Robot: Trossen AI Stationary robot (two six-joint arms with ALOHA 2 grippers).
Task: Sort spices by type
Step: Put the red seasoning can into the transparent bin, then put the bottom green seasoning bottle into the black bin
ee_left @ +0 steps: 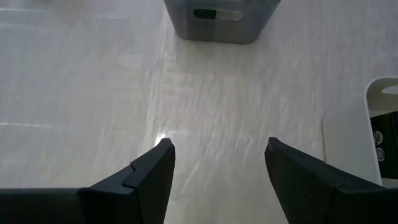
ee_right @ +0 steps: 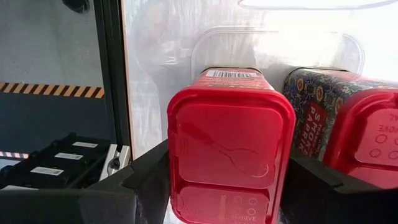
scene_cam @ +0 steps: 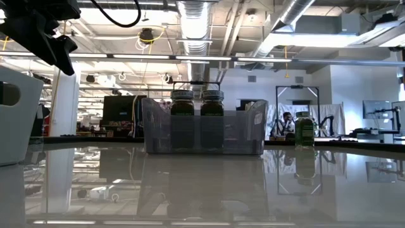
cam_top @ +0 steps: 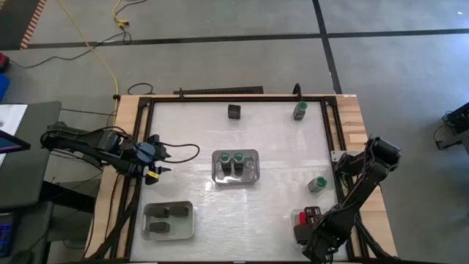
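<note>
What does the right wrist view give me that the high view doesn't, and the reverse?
Right wrist only: the right gripper straddles a red-lidded tin, with a second red tin beside it in a clear tray.

High only: the left gripper, two green-lidded jars in the centre tray, dark tins, loose jars.

Both: the white table.

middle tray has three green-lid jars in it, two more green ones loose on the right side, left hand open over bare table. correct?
Not quite: the middle tray holds two green-lidded jars, not three. The high view shows the pair side by side, and the low view confirms it. The rest stands: two loose green jars on the right side, and the left hand open over bare table.
</note>
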